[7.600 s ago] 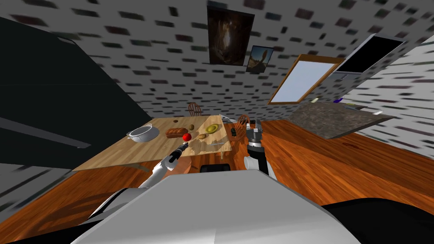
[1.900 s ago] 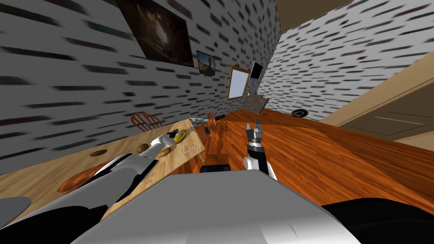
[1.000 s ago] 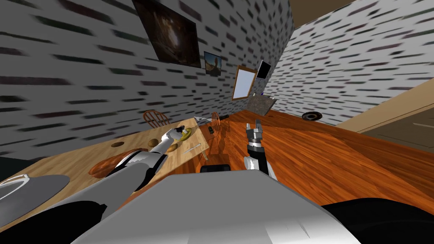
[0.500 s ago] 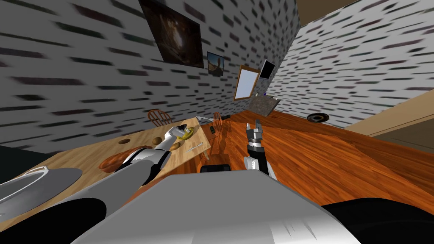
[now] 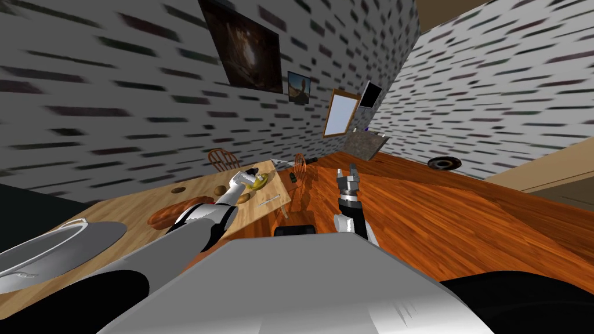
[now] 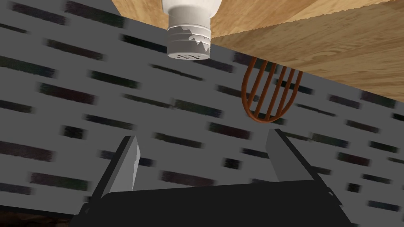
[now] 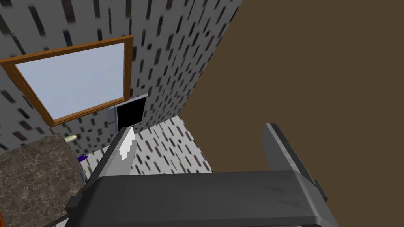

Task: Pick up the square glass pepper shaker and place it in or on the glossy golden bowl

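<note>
The left arm is stretched out over the wooden desk [image 5: 133, 203]. The left claw [image 5: 250, 173] is just beside the yellow-gold bowl [image 5: 262, 181], near the far end of the desk. In the left wrist view this claw is spread wide and holds nothing; its fingers [image 6: 128, 161] stand free in front of a grey speckled wall.

The pepper shaker [image 6: 188, 35] has a white body and a grey cap with small holes. It is ahead of the claw and apart from both fingers, seen against the wood of the desk, and its base is cut off by the picture edge. I cannot tell whether it touches the bowl. Near it is the brown spindle back of a chair [image 6: 270, 92].

On the desk there are also a grey pot [image 5: 52, 255], a brown loaf [image 5: 171, 213], two potatoes [image 5: 219, 190] and a knife [image 5: 268, 201].

The right claw [image 5: 347, 170] is raised above the wooden floor [image 5: 464, 214], also wide and empty.
</note>
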Controlling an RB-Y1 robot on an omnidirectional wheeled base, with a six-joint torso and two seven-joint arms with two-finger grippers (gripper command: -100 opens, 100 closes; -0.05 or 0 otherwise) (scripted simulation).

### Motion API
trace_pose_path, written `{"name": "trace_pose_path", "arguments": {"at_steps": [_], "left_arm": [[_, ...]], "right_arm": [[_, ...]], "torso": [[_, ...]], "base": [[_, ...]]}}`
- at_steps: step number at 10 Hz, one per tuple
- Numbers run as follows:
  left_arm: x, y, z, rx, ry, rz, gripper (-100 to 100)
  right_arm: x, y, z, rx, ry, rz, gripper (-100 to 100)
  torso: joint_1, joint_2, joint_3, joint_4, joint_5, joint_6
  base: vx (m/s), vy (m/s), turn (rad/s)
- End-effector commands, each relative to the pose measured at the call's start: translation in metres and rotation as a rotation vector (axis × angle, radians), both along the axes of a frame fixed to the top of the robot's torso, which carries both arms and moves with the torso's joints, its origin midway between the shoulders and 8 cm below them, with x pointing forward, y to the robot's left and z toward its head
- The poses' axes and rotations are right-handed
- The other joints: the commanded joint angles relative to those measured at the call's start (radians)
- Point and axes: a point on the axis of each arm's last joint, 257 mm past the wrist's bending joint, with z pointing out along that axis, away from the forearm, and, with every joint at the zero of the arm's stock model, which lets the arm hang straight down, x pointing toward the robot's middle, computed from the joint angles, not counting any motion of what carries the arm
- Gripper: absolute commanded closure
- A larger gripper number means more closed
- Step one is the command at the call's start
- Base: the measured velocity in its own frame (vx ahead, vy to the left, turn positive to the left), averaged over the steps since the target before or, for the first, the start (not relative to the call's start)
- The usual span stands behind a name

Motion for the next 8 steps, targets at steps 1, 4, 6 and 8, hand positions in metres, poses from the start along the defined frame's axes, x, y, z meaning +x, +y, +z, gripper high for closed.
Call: {"name": "trace_pose_path", "arguments": {"at_steps": [1, 4, 6, 8], "left_arm": [[0.0030, -0.0064, 0.0011, 0.010, 0.009, -0.011, -100], [0.0012, -0.0038, 0.0007, 0.008, 0.009, -0.007, 0], [0.0012, -0.0038, 0.0007, 0.008, 0.009, -0.007, 0], [0.0012, -0.0038, 0.0007, 0.008, 0.009, -0.007, 0]], "right_arm": [[0.0000, 0.0000, 0.0000, 0.000, 0.000, 0.000, 0], [0.0000, 0.0000, 0.0000, 0.000, 0.000, 0.000, 0], [0.0000, 0.0000, 0.0000, 0.000, 0.000, 0.000, 0], [0.0000, 0.0000, 0.0000, 0.000, 0.000, 0.000, 0]], "torso": [[0.000, 0.000, 0.000, 0.000, 0.000, 0.000], [-0.002, 0.000, 0.000, 0.000, 0.000, 0.000], [-0.002, 0.000, 0.000, 0.000, 0.000, 0.000], [-0.002, 0.000, 0.000, 0.000, 0.000, 0.000]], "base": [[-0.004, 0.030, 0.041], [0.000, 0.004, 0.000], [0.000, 0.000, 0.000], [0.000, 0.000, 0.000]]}}
